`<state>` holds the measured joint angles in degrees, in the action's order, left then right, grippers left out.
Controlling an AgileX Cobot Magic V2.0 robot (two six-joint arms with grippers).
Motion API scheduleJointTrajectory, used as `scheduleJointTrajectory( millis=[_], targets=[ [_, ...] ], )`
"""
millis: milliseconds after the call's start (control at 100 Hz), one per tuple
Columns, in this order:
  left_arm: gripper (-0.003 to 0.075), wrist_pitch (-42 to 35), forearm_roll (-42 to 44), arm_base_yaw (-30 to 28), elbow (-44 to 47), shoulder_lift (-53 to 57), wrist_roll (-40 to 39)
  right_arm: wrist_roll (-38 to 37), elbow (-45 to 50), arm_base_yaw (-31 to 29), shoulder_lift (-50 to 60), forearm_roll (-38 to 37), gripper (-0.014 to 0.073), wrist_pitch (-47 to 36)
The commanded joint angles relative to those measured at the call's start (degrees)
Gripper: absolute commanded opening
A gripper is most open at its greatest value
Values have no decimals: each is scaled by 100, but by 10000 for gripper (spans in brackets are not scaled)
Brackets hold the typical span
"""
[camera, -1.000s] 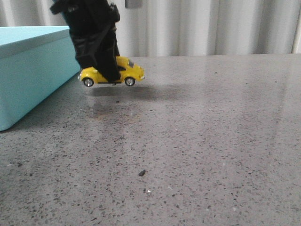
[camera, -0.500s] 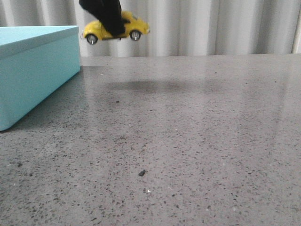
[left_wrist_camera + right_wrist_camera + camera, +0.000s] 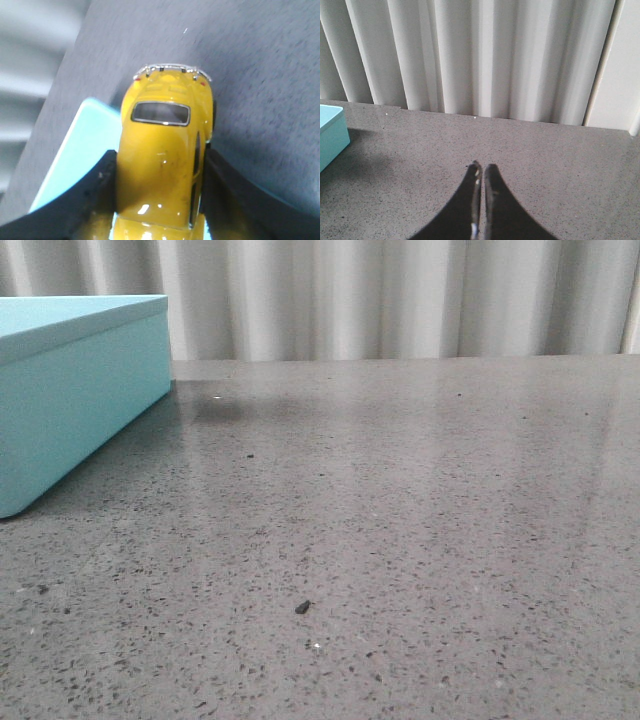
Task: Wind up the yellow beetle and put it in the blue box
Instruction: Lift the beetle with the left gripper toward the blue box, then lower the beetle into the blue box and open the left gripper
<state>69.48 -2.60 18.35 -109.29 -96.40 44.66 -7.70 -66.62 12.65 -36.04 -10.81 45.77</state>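
While the left gripper (image 3: 159, 200) pinches the yellow beetle (image 3: 165, 160) between its two black jaws, one pressed to each flank, the toy hangs clear above the table (image 3: 260, 90) with its chrome bumper pointing away from the wrist and a corner of the blue box (image 3: 75, 160) directly beneath it. The right gripper (image 3: 481, 172) has its jaws pressed together on nothing, poised over bare table. Counted up: one beetle, one box, two grippers. No brand, label or writing can be read on any of them. From the front, only the box (image 3: 70, 400) shows, resting at the table's left side with no lid on; neither arm nor car is in that view. Grey speckled stone forms the table (image 3: 400, 540), and pale pleated curtains (image 3: 400, 295) close off the room behind.
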Motion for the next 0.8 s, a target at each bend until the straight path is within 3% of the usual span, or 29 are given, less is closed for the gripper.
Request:
scheduleJointTrajectory(
  millis=[0,370,790],
  targets=[
    [93,12,-143,-332,-186,336,-201,-5,-106,-5,-18,-120,-62,-404],
    [93,281,-892,-1643,297,179,-525,-5,-106,-5,-18,-120,-62,-395],
    [94,229,-1329,-1714,671,-734,-639,-5,-106,-5,-18,-120,-62,-371]
  ],
)
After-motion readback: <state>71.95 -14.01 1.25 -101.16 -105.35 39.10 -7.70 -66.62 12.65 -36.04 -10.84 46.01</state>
